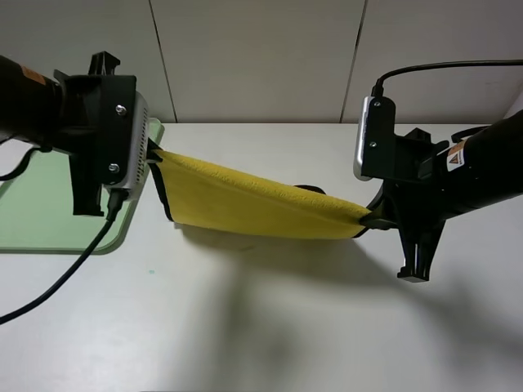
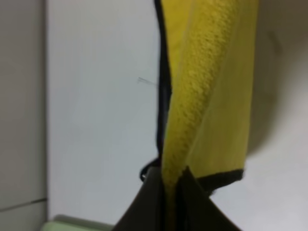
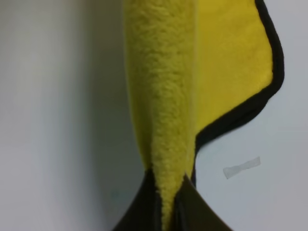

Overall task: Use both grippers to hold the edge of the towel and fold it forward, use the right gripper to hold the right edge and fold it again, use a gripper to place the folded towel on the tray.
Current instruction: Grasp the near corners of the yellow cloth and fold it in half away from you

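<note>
Holding the towel by two points, I have the left gripper [image 1: 154, 155] clenched on its black-trimmed edge [image 1: 163, 196] at the left of the high view. The right gripper [image 1: 372, 219] is pinched shut on the opposite end at centre right. Both wrist views show yellow pile squeezed between closed jaws. The towel [image 1: 253, 204] spans the gap as a fairly taut band, lifted clear of the white table [image 1: 245, 327] with its shadow beneath. Its long axis runs from upper left to lower right of the frame, and the left end sits higher. The mint-green tray [image 1: 33, 220] lies at the left edge, partly behind the left arm, and the towel is not on it. I judge this to be the first fold forward, mid-carry. To do it well I would bring the two ends level and move both arms at one rate, so the span neither sags nor tugs out of a jaw. I would then lay the held edge trim-to-trim on the far one and release only once the cloth lies flat.
</note>
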Robot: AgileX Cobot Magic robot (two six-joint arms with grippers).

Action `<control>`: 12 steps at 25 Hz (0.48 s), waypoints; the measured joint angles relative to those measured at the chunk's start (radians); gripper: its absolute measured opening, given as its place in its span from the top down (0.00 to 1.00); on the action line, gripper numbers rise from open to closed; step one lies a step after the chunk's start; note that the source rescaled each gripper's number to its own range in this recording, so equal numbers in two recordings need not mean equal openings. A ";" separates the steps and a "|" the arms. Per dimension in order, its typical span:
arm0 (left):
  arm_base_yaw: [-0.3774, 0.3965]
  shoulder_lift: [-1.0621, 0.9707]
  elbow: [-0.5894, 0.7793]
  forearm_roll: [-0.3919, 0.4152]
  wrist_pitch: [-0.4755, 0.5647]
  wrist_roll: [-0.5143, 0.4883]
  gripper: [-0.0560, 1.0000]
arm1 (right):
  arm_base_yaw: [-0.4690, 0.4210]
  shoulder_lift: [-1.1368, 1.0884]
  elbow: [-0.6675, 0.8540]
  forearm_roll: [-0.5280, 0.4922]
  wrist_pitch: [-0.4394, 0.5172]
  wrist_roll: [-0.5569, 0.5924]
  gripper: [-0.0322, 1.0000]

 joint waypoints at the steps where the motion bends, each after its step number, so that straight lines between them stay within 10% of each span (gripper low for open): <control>1: 0.000 0.019 0.000 0.015 -0.002 -0.001 0.95 | 0.000 0.000 0.000 -0.001 0.000 0.000 0.97; 12: 0.000 0.241 -0.027 0.089 -0.153 -0.080 0.95 | 0.000 0.002 0.000 -0.003 -0.080 0.000 0.97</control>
